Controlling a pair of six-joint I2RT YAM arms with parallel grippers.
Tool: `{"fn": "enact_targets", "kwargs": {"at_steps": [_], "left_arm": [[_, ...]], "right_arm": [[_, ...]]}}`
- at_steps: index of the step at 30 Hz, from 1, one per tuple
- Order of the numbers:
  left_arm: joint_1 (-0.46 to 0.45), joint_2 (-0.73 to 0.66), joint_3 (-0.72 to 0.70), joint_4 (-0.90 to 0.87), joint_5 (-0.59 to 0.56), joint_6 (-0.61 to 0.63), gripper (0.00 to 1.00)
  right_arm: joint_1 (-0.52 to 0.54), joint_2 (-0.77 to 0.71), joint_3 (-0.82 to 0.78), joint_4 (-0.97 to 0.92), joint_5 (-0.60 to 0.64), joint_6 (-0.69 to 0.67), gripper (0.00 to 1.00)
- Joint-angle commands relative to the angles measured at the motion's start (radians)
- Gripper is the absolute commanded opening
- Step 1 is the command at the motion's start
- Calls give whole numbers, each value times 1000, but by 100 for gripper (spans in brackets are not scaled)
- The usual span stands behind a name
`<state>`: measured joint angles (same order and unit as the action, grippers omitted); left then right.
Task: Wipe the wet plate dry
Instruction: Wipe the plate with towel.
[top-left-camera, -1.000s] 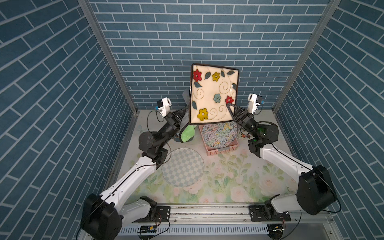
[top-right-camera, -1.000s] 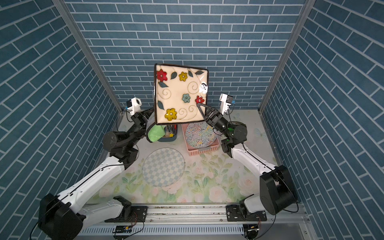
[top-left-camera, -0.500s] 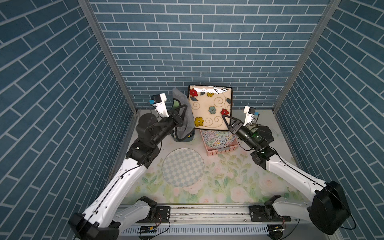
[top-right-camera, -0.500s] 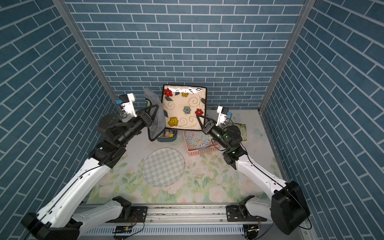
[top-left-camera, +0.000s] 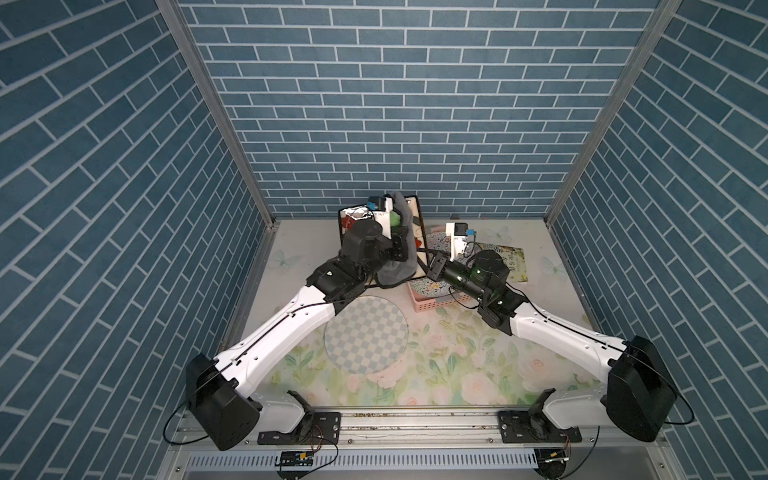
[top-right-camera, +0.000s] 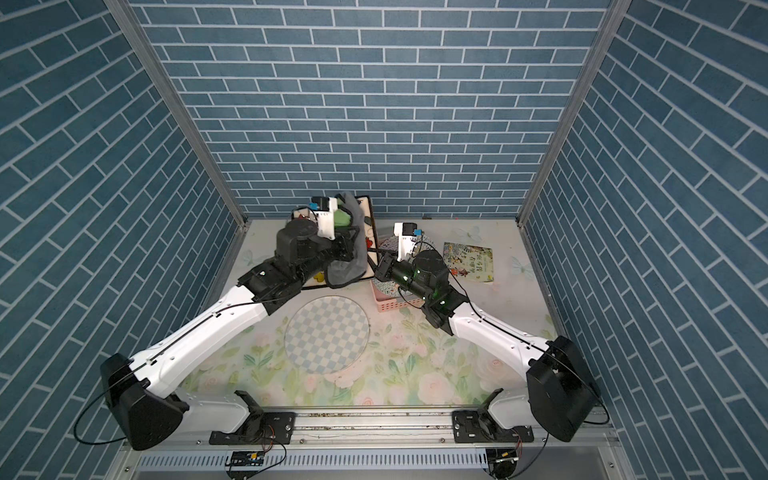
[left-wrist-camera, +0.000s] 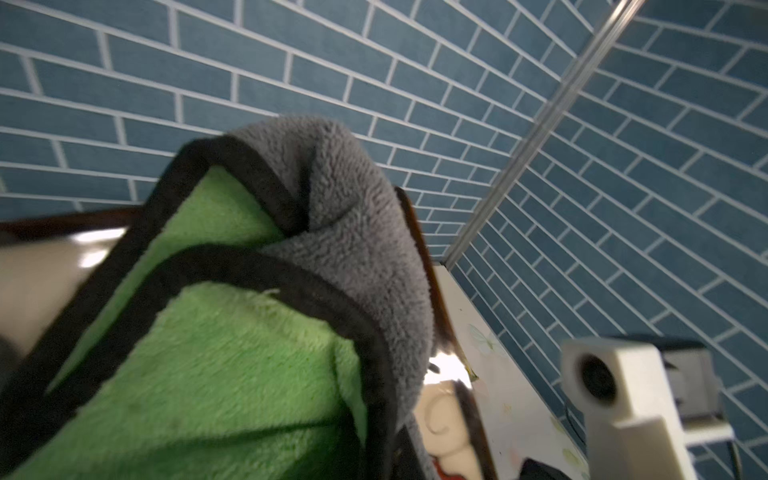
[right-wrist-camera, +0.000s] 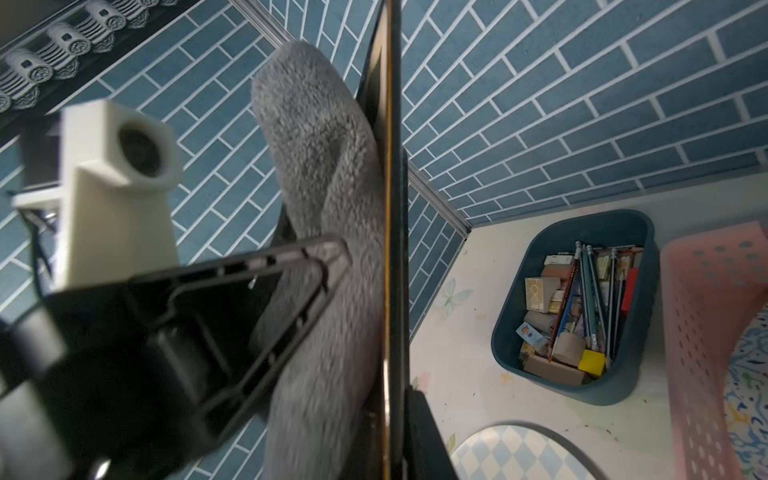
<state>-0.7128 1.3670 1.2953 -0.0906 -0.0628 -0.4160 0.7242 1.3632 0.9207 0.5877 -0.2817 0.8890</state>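
The square cream plate (top-left-camera: 348, 217) with painted flowers and a dark rim stands nearly upright at the back of the table, mostly hidden behind my left arm. My right gripper (top-left-camera: 424, 266) is shut on its lower right edge; the right wrist view shows the plate (right-wrist-camera: 392, 208) edge-on between the jaws. My left gripper (top-left-camera: 397, 249) is shut on a grey-and-green cloth (top-left-camera: 394, 272). The cloth (left-wrist-camera: 232, 374) lies against the plate's face (left-wrist-camera: 41, 282), hiding the left fingers. In a top view the cloth (top-right-camera: 347, 266) covers only a strip of the plate (top-right-camera: 369, 210).
A round checkered mat (top-left-camera: 365, 332) lies mid-table. A pink basket (top-left-camera: 428, 302) holding a patterned dish sits under my right wrist, with a book (top-left-camera: 513, 262) to its right. Behind the plate stands a teal bin (right-wrist-camera: 582, 307) full of stationery. Brick walls close three sides.
Both arms came down: the plate dropped from high near the camera to low by the back wall. The left gripper brought the cloth up against the plate's face.
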Motion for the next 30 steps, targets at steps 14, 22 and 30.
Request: {"fn": "enact_targets", "kwargs": {"at_steps": [14,22,30], "left_arm": [[16,-46,-70,1,-22,40,0],[478,-187,-129,374,640,-402,0],[477,-89,-137,1211,911,-1135,0]], "right_arm": [[-42,-83,91,504,-105,86,0],[-321,-228,-6,643,-173,323,0],[-286,-142,-14,889,-253,506,0]]}}
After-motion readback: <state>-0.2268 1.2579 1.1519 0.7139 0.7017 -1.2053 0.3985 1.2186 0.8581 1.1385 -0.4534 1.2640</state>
